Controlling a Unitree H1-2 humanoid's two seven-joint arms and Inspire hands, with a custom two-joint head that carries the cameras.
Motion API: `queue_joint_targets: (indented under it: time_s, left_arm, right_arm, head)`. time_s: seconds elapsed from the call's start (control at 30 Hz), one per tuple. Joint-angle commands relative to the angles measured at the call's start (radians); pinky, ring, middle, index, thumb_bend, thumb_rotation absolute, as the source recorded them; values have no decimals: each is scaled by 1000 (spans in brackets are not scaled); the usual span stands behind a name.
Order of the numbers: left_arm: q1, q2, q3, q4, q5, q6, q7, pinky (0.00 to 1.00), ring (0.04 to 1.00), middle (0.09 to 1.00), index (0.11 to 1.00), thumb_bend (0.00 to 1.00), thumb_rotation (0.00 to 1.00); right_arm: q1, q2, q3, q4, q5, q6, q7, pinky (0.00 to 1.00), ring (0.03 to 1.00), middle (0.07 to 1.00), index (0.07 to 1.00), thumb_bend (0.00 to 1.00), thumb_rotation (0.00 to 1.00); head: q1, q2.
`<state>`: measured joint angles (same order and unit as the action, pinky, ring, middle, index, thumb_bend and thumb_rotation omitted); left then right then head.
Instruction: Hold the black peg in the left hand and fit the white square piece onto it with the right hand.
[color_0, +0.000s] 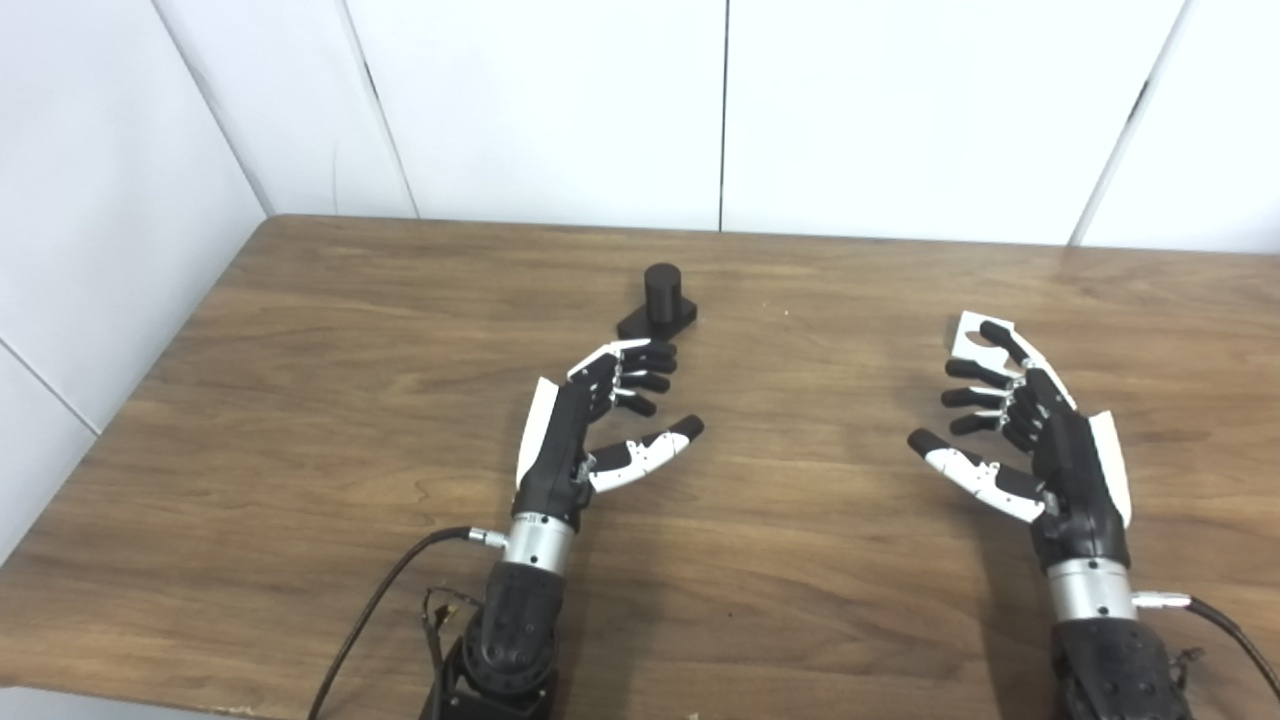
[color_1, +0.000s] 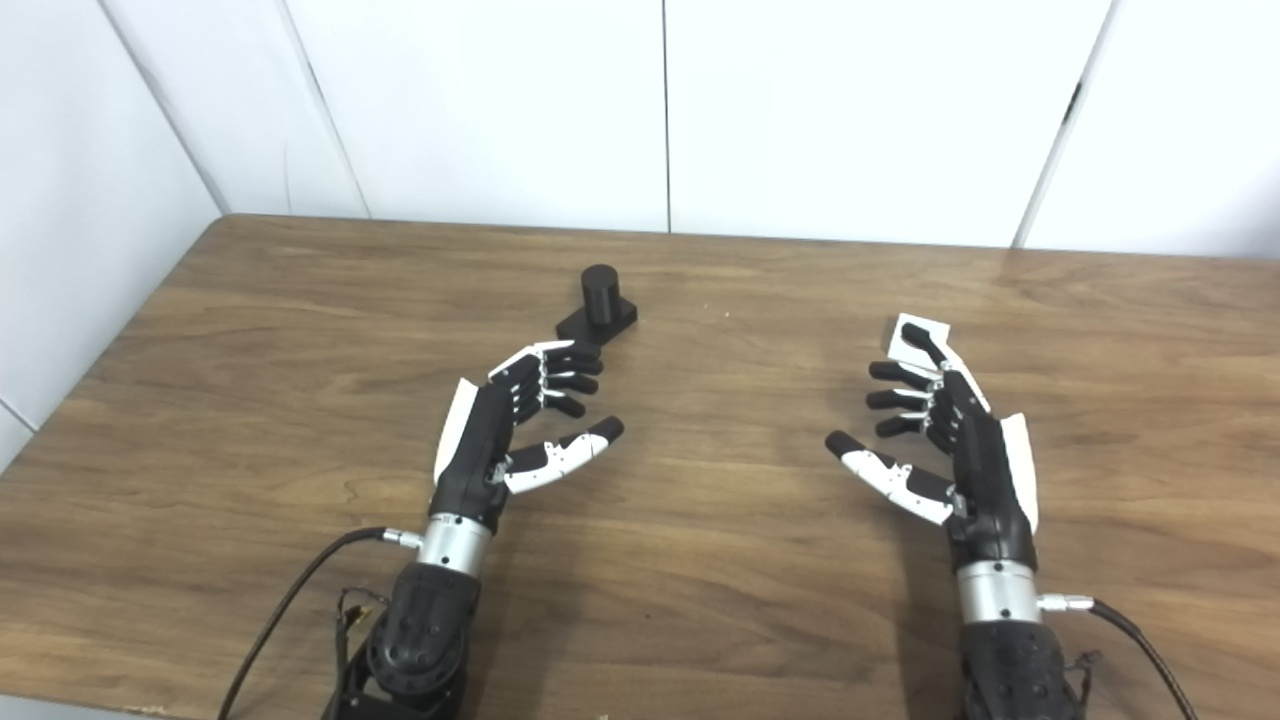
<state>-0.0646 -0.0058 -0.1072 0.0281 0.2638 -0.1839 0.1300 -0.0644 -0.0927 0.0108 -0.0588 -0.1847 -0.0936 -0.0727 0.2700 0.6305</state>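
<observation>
You're at the very start: nothing is picked up yet. Your left hand (color_0: 590, 430) hovers just short of the black peg (color_0: 660, 300), fingers spread and lightly curled, thumb held out to the side, gripping nothing. Your right hand (color_0: 1020, 440) is the same, fingers apart and empty, with its upper fingertips reaching over the white square piece (color_1: 915, 340); whether they touch it is not clear. Both parts rest on the wooden table (color_0: 300, 420), the peg toward the middle far side, the white piece well apart from it on the right.

Everything remains to be done: grasp the peg, grasp the white piece, bring them together and seat one on the other.

The peg looks like matte black plastic, a short upright cylinder standing on a low square base, so you can probably pinch either the base or the post. The white piece is a thin flat plate with crisp corners, lying flat; your fingers partly hide its middle, but part of a round hole in it can be seen. Being so flat, it may be awkward to lift off the smooth, faintly glossy wood-grain tabletop
</observation>
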Motion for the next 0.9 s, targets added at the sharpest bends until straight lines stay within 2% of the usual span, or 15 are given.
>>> queue_joint_targets:
  time_s: [0.0, 0.17, 0.33, 0.57, 0.87]
  left_arm:
    - [16, 8, -9, 59, 46, -34, 20, 557, 657, 691, 662, 589, 89]
    - [7, 12, -11, 60, 51, -34, 29, 533, 646, 685, 662, 590, 83]
    - [-6, 13, -8, 29, 86, 3, 41, 535, 645, 688, 660, 597, 122]
    - [-32, -8, 20, -53, 134, 157, 51, 486, 613, 674, 645, 588, 137]
    - [-107, 25, 20, -92, 212, 304, 30, 617, 684, 704, 674, 645, 235]
  right_arm:
    - [-19, -14, -8, 12, -3, -46, -4, 502, 620, 703, 852, 585, 46]
    - [-21, -16, -11, 13, 5, -42, -1, 506, 625, 710, 851, 586, 12]
    - [-30, -24, -13, 26, 4, -59, -1, 502, 621, 700, 853, 581, 36]
    - [-38, -32, -14, 24, -3, -52, 0, 491, 609, 696, 855, 573, 45]
    - [-55, -40, -13, 42, -10, -65, -1, 492, 609, 701, 852, 572, 57]
  head:
    - [-1, -1]
    - [-3, -6]
    - [-5, -9]
    - [-4, -13]
    - [-5, -22]
